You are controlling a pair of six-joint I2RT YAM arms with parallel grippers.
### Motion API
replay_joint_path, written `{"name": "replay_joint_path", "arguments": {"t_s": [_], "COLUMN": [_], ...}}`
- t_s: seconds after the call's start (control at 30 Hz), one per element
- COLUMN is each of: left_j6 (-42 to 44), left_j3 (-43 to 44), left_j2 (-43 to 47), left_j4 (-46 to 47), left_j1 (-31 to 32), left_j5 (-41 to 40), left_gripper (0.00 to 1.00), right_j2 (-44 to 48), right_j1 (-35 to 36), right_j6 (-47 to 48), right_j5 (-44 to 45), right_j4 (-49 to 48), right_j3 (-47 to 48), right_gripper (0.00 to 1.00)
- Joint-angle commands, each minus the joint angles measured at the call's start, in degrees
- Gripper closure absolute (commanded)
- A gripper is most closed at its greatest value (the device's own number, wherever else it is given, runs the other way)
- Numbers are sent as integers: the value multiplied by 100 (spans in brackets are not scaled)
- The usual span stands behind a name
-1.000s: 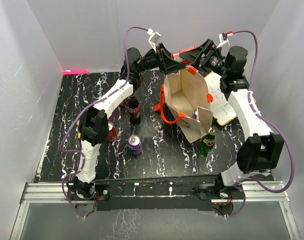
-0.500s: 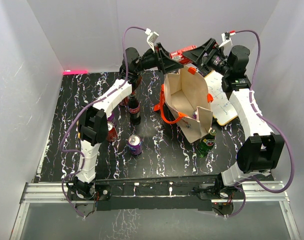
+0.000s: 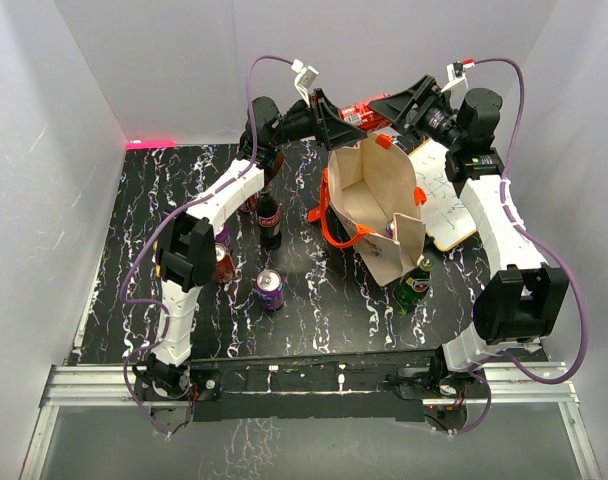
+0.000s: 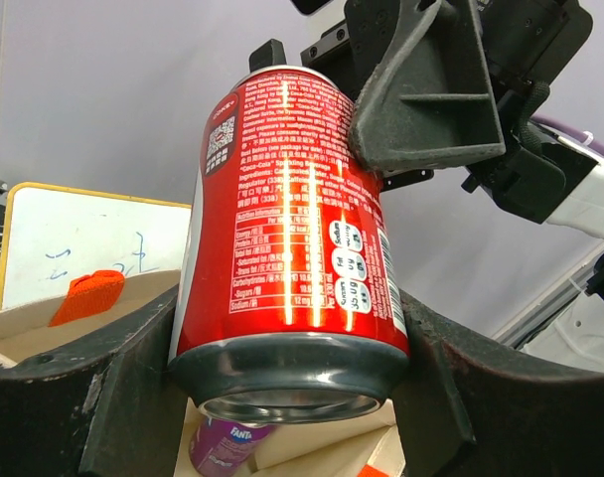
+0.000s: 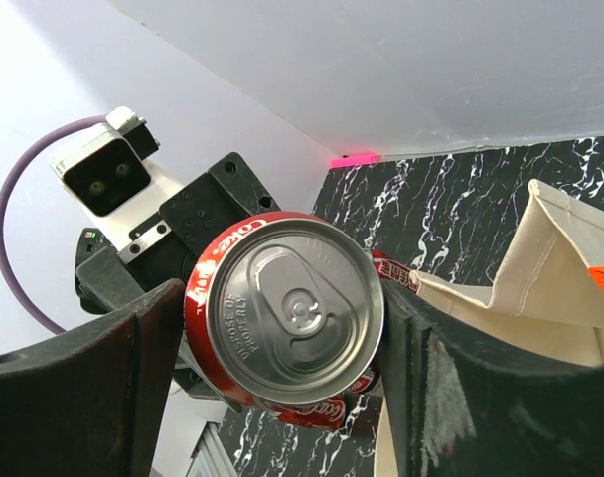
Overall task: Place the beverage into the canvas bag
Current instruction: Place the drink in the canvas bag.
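The left gripper clamps the red can at its bottom end, above the open canvas bag. The right gripper flanks the can's top; I cannot tell if it already presses.

can — red, white print | canvas bag — beige, orange handles | table black, white veins

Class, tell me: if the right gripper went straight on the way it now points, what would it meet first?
The red can, end-on between its jaws; the left gripper holds it from the other side.
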State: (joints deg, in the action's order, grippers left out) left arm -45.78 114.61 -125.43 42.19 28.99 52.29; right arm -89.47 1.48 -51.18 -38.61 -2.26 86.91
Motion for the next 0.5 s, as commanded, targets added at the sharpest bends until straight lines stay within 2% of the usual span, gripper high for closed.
{"name": "replay_joint_path", "arguments": {"t_s": [0.0, 0.2, 0.23, 0.27, 0.3, 0.37, 0.47], "left_j6": [14, 137, 166, 199, 234, 292, 372], "left_j3": [68, -11, -35, -72, -109, -198, -357], "left_j2": [280, 295, 296, 299, 306, 322, 369], "left_j4": [607, 346, 292, 251, 211, 126, 4], "left_j1": [7, 40, 44, 53, 59, 61, 59], "left_j5": [-81, -70, -62, -49, -26, 7, 87], "left_gripper": [100, 100, 97, 89, 80, 57, 21], "right_j2": [14, 50, 53, 53, 54, 64, 54], "right_j1": [-33, -110, -122, -121, -121, -355, -585], "right_j6": [-2, 114, 134, 157, 187, 233, 246], "right_j5": [70, 143, 144, 120, 83, 41, -159], "right_j4": [-218, -218, -223, -248, -275, -279, -357], "right_j3": [274, 291, 291, 295, 299, 308, 296], "right_gripper": [32, 51, 54, 59, 67, 89, 92]}}
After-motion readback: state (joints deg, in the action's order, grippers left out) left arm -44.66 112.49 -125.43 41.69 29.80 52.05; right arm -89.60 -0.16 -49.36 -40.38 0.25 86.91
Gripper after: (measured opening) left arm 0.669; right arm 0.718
